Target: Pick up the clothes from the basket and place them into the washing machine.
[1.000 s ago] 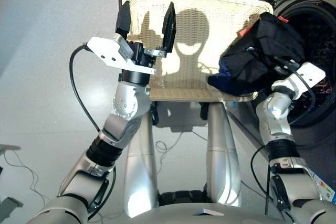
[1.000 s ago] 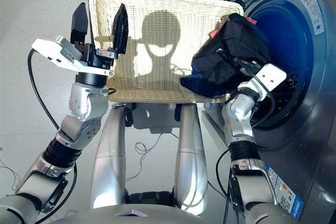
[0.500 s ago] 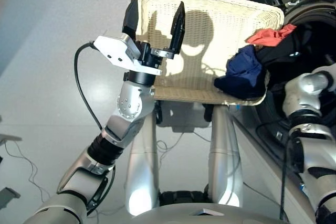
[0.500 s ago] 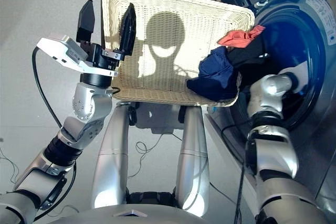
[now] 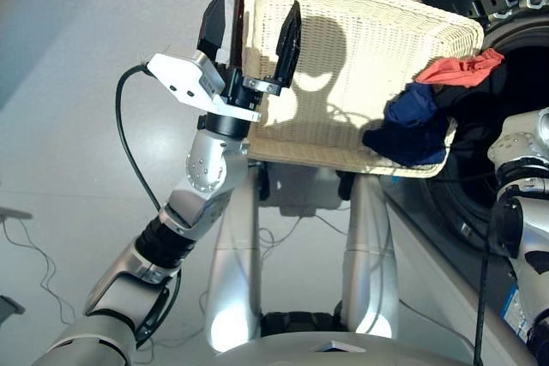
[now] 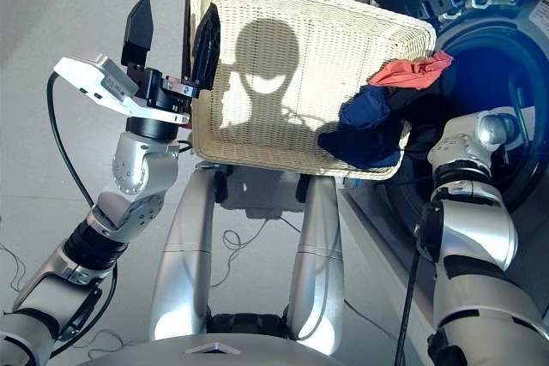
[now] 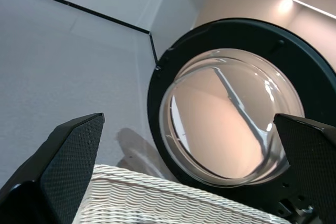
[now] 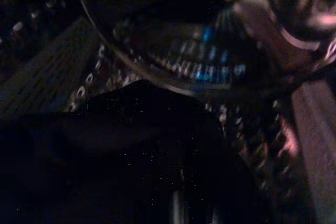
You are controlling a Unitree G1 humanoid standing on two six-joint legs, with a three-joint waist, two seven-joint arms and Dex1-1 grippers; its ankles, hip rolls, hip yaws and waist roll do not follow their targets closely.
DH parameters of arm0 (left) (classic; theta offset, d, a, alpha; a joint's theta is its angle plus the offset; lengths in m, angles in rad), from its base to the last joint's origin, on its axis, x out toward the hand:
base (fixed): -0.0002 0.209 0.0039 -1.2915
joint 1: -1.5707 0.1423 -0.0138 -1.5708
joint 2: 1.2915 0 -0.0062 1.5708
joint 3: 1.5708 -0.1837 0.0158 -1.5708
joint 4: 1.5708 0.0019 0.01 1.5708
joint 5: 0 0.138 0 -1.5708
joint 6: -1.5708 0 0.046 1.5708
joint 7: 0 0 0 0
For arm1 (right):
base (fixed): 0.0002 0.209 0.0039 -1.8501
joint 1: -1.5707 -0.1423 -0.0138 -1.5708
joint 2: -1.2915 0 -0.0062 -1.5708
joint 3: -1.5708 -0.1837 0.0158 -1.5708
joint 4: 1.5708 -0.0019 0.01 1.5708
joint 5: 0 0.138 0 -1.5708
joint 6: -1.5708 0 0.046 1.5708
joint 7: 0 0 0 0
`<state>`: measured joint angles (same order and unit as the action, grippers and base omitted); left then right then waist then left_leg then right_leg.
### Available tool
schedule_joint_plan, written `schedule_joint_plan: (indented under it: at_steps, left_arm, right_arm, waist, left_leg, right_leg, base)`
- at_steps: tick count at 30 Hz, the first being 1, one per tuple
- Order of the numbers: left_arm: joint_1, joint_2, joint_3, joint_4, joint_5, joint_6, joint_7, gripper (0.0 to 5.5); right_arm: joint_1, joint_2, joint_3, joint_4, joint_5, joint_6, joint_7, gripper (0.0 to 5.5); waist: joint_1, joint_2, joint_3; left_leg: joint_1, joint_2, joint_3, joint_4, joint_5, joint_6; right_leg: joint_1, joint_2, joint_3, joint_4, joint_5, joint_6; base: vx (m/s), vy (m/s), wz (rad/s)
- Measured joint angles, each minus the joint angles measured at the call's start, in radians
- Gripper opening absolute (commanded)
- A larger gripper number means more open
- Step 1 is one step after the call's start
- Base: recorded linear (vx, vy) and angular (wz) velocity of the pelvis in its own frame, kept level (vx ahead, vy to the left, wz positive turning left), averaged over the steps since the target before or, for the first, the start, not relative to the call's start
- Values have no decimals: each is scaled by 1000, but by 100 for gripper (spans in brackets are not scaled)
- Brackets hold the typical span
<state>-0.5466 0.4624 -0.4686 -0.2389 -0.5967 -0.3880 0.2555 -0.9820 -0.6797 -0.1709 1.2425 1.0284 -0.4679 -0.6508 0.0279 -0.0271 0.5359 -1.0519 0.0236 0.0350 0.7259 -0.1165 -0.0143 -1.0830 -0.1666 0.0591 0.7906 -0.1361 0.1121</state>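
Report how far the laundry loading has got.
Nothing is clearly done yet. In hand: the right arm reaches into the washing machine, and dark cloth shows in its wrist view, so the black garment seems to be going in. Left: the orange-red garment and the navy garment lie at the basket's right edge beside the drum. The left gripper hovers open and empty by the basket's left rim.

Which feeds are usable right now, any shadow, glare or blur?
Eye views: sharp, a hard head-shaped shadow falls across the basket. Left wrist view: clear, with ceiling light reflected in the porthole door. Right wrist view: dark and smeared inside the drum, black cloth barely readable.
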Motion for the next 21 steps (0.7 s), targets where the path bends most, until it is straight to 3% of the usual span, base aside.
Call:
schedule_joint_plan:
  at_steps: [4, 5, 6, 12, 16, 21]
  left_arm:
    - [-3, 1, 0, -8, -3, 1, 0, 550]
    - [-3, 1, 0, -8, -3, 1, 0, 550]
    - [-3, 1, 0, -8, -3, 1, 0, 550]
    - [3, -14, 2, -12, -3, 1, 0, 550]
    - [14, -36, 9, -14, -1, 2, 1, 550]
    - [9, -76, 21, -14, 4, 2, -8, 550]
  right_arm:
    - [-3, 0, -2, 0, 31, 0, 9, 0]
    - [-4, 0, -2, 0, 38, 1, 9, 145]
    - [-4, 0, -2, 0, 38, 2, 12, 550]
    - [73, 42, 42, -119, -6, 10, 64, 550]
    - [257, 160, 129, -440, -227, 22, 75, 550]
    - [407, 255, 265, -591, -458, 69, 121, 550]
  waist:
    - [-1, 0, 0]
    - [-1, 0, 0]
    - [-1, 0, 0]
    - [-14, 0, 0]
    - [-58, -1, 0]
    - [-74, -1, 0]
  left_leg:
    - [-4, 0, 2, 11, -7, 2]
    - [-4, 0, 2, 12, -7, 2]
    - [-4, 0, 3, 12, -7, 2]
    - [-4, 6, 6, 26, -17, 5]
    - [0, 14, 12, 26, -20, 3]
    - [7, 25, 19, 25, -24, -2]
  right_leg:
    - [0, 0, 1, 3, -3, 5]
    - [0, 0, 1, 3, -3, 5]
    - [0, 0, 1, 3, -3, 5]
    - [0, 6, 7, 11, -4, 5]
    - [-2, 16, 13, 12, -3, 4]
    - [-5, 21, 20, 21, -6, -3]
  base:
    - [0, 0, 0]
    - [0, 0, 0]
    - [0, 0, 0]
    - [0, 0, 0]
    - [0, 0, 0]
    - [0, 0, 0]
